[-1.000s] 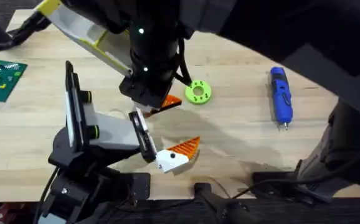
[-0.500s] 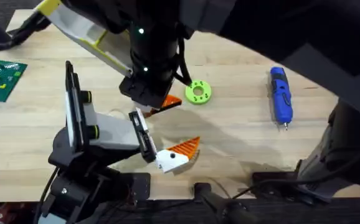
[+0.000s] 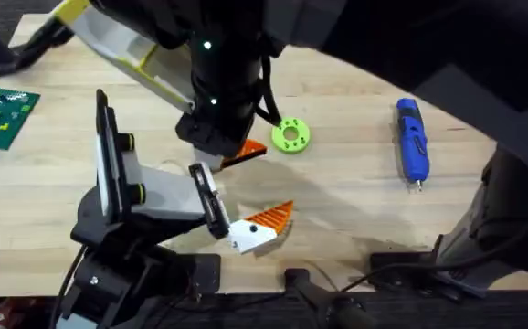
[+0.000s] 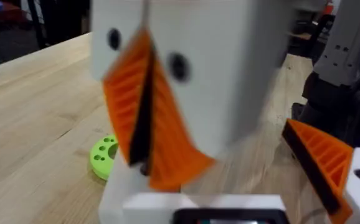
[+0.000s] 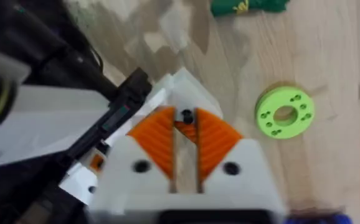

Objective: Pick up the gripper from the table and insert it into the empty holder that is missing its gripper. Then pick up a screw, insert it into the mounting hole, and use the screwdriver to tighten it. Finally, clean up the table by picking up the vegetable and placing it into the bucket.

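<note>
Lying alone on the right side of the worktop (image 3: 355, 196) is one blue screwdriver (image 3: 411, 142), its metal tip pointing to the front edge. One green ring (image 3: 290, 135) sits near the middle, and one green board (image 3: 2, 116) sits far left. The right end effector (image 5: 186, 124) hangs just beside the ring. Its two orange pads (image 5: 154, 138) are close together, and one small dark screw (image 5: 186, 116) is pinched at the tips. On the left end effector (image 3: 214, 206) I see one orange pad, and I cannot tell if it is wide or narrow.
</note>
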Tool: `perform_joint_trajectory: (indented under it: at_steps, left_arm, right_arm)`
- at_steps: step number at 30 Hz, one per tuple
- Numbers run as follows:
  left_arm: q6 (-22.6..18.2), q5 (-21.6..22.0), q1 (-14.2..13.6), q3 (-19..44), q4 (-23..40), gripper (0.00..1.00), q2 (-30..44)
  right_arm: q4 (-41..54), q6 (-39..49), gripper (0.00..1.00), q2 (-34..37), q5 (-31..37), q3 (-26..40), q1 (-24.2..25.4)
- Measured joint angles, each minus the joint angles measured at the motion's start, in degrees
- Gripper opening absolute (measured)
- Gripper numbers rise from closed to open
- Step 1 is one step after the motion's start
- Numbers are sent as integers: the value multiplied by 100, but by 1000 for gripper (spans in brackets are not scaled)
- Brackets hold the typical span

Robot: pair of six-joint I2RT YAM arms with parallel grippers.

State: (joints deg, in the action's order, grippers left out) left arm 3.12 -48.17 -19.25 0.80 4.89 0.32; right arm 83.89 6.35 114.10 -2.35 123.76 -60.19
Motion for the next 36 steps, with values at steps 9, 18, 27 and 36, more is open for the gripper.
perform_joint_trajectory:
  at_steps: [9,18,27,36]
  left_arm:
    - [-5,-3,2,0,1,985,0]
    - [-35,-5,0,0,-7,986,-2]
    - [-60,-3,0,0,-7,986,-1]
    - [-77,-6,0,0,-7,986,-2]
  right_arm:
    - [32,98,994,-17,275,17,146]
    - [69,98,994,-52,234,229,96]
    - [304,96,994,-605,94,338,293]
    - [-379,96,995,-1462,96,-769,850]
